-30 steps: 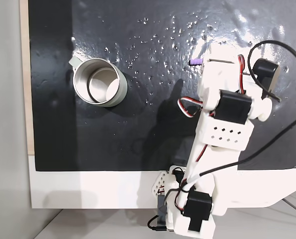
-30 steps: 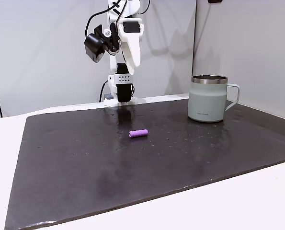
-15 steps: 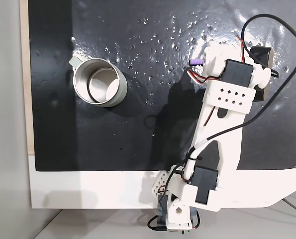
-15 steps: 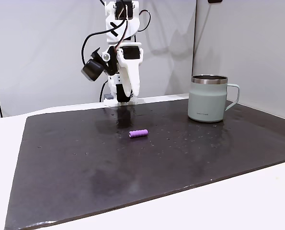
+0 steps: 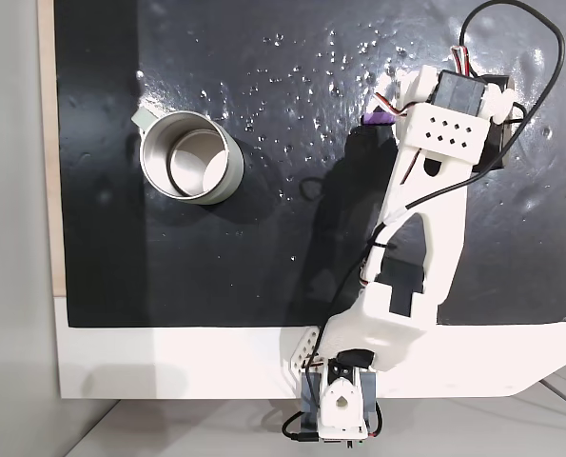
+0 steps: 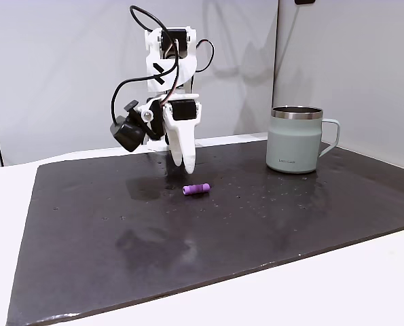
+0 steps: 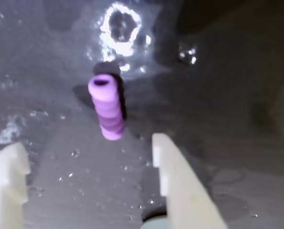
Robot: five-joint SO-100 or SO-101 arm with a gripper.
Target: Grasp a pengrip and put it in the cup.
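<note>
Purple ribbed pengrip (image 7: 107,110), lying flat on the black mat (image 6: 269,231), well apart from the silver metal cup (image 5: 187,157), which stands upright and holds no pengrip. White two-finger gripper (image 7: 87,167), jaws spread wide and empty, poised above the mat just short of the pengrip, which in the wrist view lies lengthwise ahead of the gap between the fingers. Step in hand, by judgement: the approach; next move calls for lowering and advancing until the fingers straddle the tube, then closing.
</note>
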